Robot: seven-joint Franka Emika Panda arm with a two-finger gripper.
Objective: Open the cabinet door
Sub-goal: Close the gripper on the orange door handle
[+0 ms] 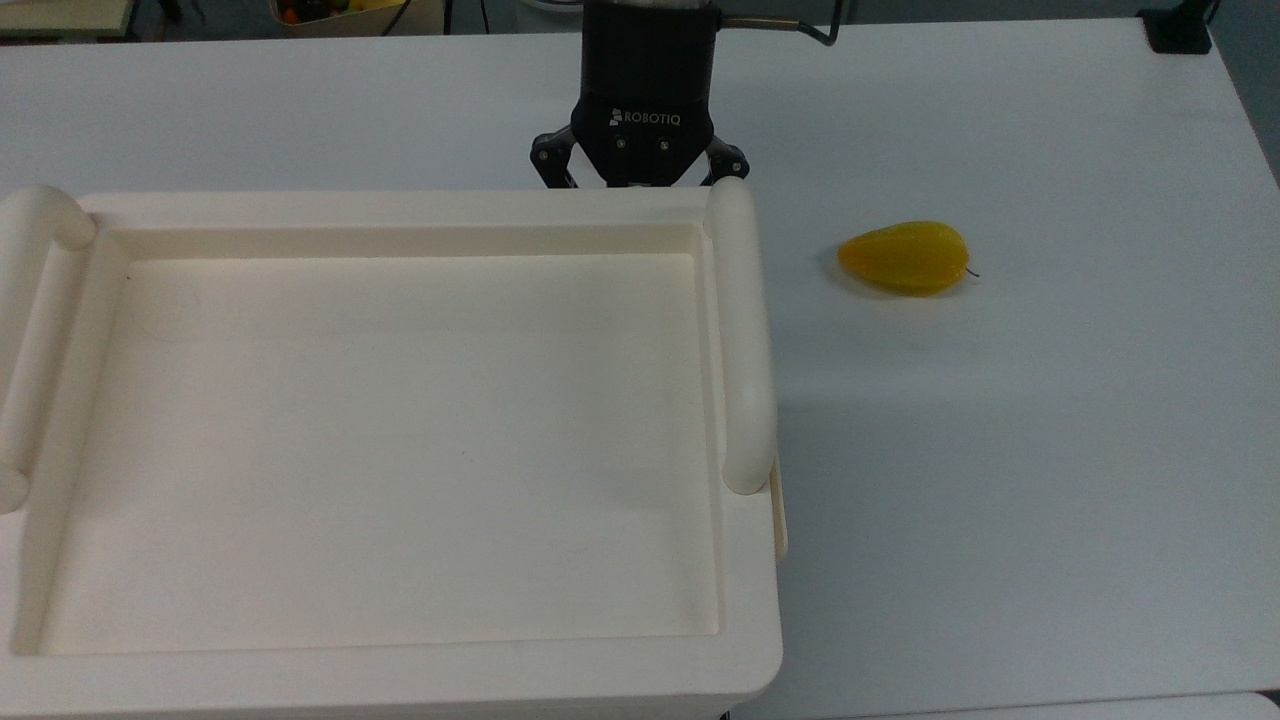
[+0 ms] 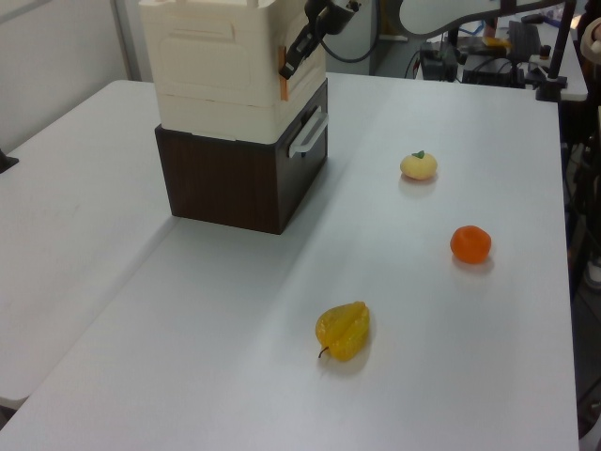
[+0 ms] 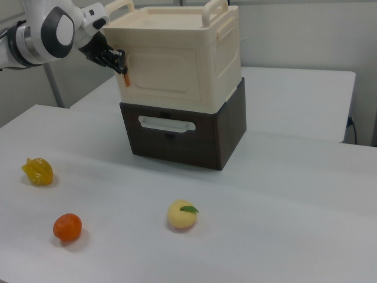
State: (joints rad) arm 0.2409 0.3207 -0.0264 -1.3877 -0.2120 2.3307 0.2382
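The cream cabinet stands on a dark brown drawer base. Its cabinet door is the front panel in the right view and lies flush, closed. A small orange tab sticks out at the door's left edge in the right view. My gripper is right at that tab, nearly closed, its fingers gripping it. In the left view the gripper sits at the same orange tab on the cabinet's corner. From the top view, my gripper dips behind the far rim of the cabinet's tray top, fingertips hidden.
A yellow fruit lies on the white table, also seen as the yellow fruit. An orange and a pale peach-like fruit lie farther out. The drawer's white handle is below the door.
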